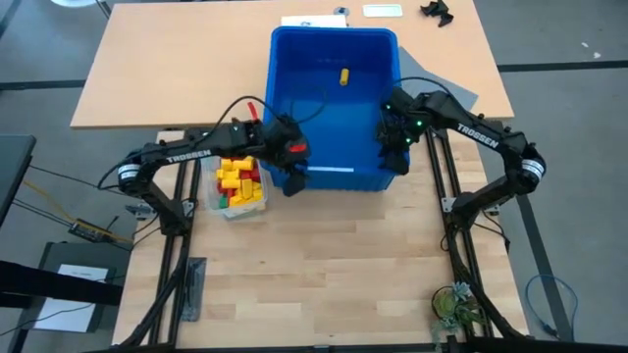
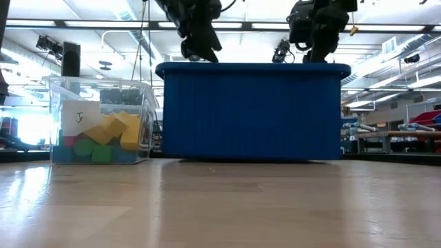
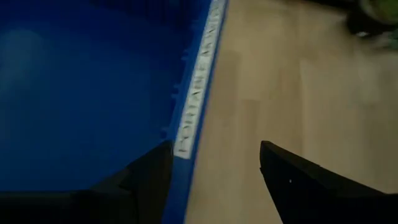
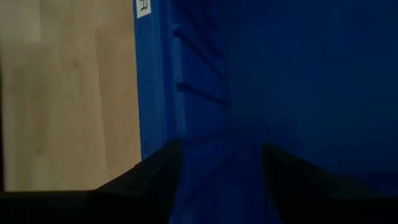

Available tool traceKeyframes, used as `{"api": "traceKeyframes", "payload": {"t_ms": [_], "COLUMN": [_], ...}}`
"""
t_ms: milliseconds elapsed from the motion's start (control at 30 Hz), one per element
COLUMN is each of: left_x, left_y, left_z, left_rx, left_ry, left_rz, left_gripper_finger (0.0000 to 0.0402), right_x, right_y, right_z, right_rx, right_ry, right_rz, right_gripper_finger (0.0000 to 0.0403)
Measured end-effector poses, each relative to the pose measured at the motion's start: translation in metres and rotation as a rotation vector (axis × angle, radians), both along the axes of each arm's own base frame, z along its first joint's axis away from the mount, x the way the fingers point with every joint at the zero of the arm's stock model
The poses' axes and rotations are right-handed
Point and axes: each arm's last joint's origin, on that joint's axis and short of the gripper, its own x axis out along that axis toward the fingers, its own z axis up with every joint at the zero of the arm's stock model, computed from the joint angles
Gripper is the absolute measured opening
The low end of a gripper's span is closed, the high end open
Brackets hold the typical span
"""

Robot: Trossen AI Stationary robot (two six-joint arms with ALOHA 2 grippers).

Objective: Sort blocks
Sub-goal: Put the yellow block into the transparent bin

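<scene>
Left hand spread over the blue bin's near rim. Right hand spread, empty, inside its right wall. One yellow block inside

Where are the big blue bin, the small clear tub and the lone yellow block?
Blue bin [image 1: 294,44]: high view, on its far-left rim.
Clear tub [image 2: 69,86]: low view, on its see-through front wall near the top.
Yellow block [image 1: 344,75]: high view, on the block's middle, inside the bin.
</scene>
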Motion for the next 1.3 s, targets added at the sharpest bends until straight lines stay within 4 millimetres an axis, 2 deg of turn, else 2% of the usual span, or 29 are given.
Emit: {"api": "traceKeyframes", "payload": {"t_ms": [233,467,600,733,867,967,1067,1167,1300], "left_x": [0.010,0.022,0.020,0.012,0.007,0.005,0.006,0.010,0.020], "left_y": [-0.028,-0.046,-0.043,-0.038,-0.027,-0.011,0.002,0.008,0.004], "left_z": [0.003,-0.005,0.019,0.049,0.060,0.052,0.029,0.005,-0.013], "left_rx": [-0.039,-0.048,0.032,0.202,0.370,0.395,0.380,0.339,0.238], "left_ry": [-0.054,-0.041,-0.090,-0.088,-0.062,-0.020,0.058,0.106,0.099], "left_rz": [-0.072,-0.099,-0.050,-0.006,0.088,0.159,0.184,0.159,0.066], "left_gripper_finger": [0.0248,0.0248,0.0248,0.0248,0.0247,0.0247,0.0247,0.0247,0.0247], "right_x": [0.002,0.006,0.008,0.009,0.013,0.021,0.027,0.030,0.031], "right_y": [0.022,0.036,0.036,0.034,0.026,0.014,-0.002,-0.020,-0.048], "right_z": [-0.002,-0.001,0.007,0.022,0.041,0.052,0.058,0.059,0.054], "right_rx": [0.102,0.126,0.102,0.031,-0.077,-0.188,-0.343,-0.461,-0.540], "right_ry": [0.079,0.083,0.053,0.021,-0.062,-0.175,-0.237,-0.246,-0.241], "right_rz": [0.038,0.085,0.082,0.067,0.027,-0.072,-0.192,-0.293,-0.405], "right_gripper_finger": [0.0227,0.0227,0.0227,0.0227,0.0227,0.0227,0.0227,0.0227,0.0227]}}
